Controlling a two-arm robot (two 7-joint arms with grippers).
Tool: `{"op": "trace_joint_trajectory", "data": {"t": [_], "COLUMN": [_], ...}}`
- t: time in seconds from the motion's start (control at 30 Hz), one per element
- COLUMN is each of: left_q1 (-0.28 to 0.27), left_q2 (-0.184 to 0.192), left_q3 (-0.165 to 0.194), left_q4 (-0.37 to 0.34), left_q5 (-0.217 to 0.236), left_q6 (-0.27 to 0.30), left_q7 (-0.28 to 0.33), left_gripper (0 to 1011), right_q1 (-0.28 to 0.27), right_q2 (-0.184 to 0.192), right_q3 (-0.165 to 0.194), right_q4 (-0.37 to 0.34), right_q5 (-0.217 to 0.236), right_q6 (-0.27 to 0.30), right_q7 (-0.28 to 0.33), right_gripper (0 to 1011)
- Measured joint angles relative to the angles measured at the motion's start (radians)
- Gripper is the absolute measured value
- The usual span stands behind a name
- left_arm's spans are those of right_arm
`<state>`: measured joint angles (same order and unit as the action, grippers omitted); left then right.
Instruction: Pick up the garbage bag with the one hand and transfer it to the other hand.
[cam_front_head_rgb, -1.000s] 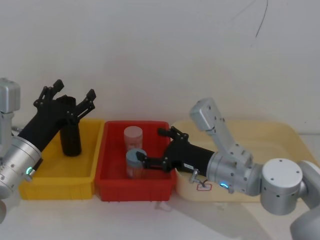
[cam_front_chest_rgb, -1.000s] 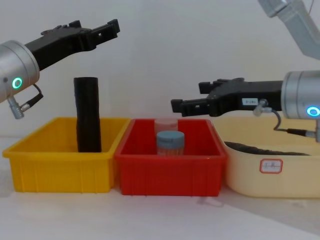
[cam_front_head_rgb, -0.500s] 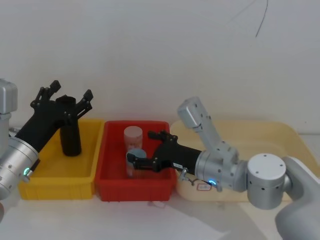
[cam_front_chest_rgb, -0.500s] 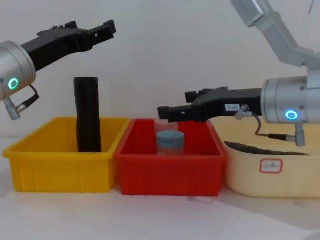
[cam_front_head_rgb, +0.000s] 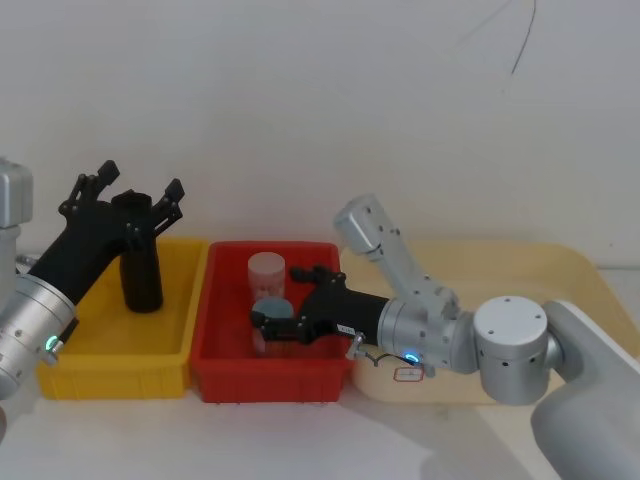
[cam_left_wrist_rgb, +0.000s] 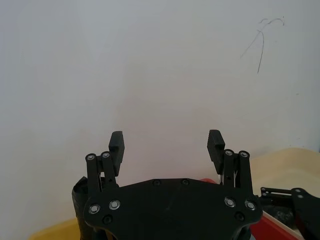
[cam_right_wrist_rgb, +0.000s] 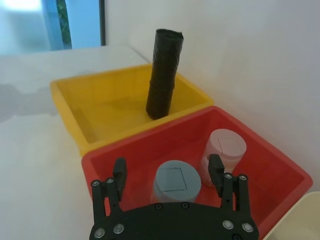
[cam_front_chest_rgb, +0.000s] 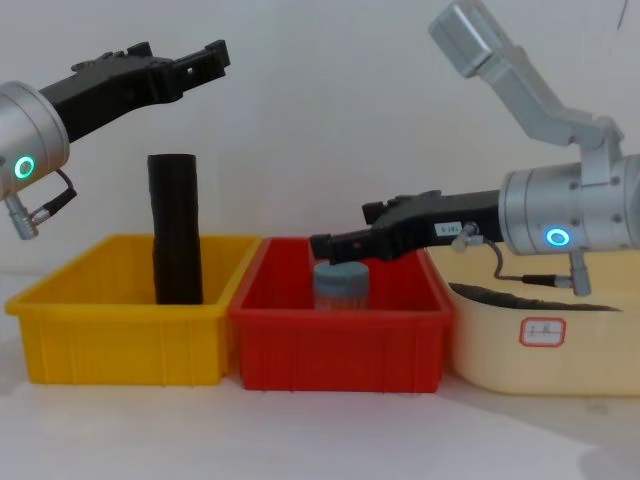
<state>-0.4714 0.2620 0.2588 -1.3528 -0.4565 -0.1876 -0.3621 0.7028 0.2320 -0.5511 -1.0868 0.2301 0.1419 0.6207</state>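
Garbage bag (cam_front_chest_rgb: 175, 228) upright in the yellow bin (cam_front_chest_rgb: 120, 335) | left pincer (cam_front_head_rgb: 126, 196) spread wide, above its top | right pincer (cam_front_chest_rgb: 325, 243) released, over the red bin (cam_front_chest_rgb: 340, 345) | tip: lower squarely, clamp below the rim, lift straight

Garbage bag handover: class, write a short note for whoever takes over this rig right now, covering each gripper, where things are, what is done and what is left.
Left gripper: open, in the air above the garbage bag, not touching it.
Right gripper: open, low over the red bin, just above the blue-lidded jar; a second jar stands behind it.
Garbage bag: upright in the yellow bin.
Done: nothing picked up yet.
Left: lower the left gripper, grip the bag, lift, pass it to the right gripper.
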Motion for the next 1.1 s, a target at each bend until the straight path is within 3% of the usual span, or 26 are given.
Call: {"op": "trace_joint_trajectory", "data": {"t": [0.33,1.1], "left_q1": [0.001,0.001], "left_q2": [0.001,0.0], "left_q3": [-0.001,-0.001], "left_q4": [-0.001,-0.001], "left_q5": [0.0,0.0], "left_q6": [0.0,0.0], "left_q7": [0.001,0.001], "left_gripper": [1000,1000], "right_q1": [0.044,0.099], "right_q2": [-0.014,-0.042], "right_q3": [-0.036,-0.066], "right_q4": [0.073,0.167], "right_q5": [-0.037,-0.088], "right_q6": [-0.006,-0.008], "right_q7": [-0.013,-0.011], "right_gripper": [1001,1002]}}
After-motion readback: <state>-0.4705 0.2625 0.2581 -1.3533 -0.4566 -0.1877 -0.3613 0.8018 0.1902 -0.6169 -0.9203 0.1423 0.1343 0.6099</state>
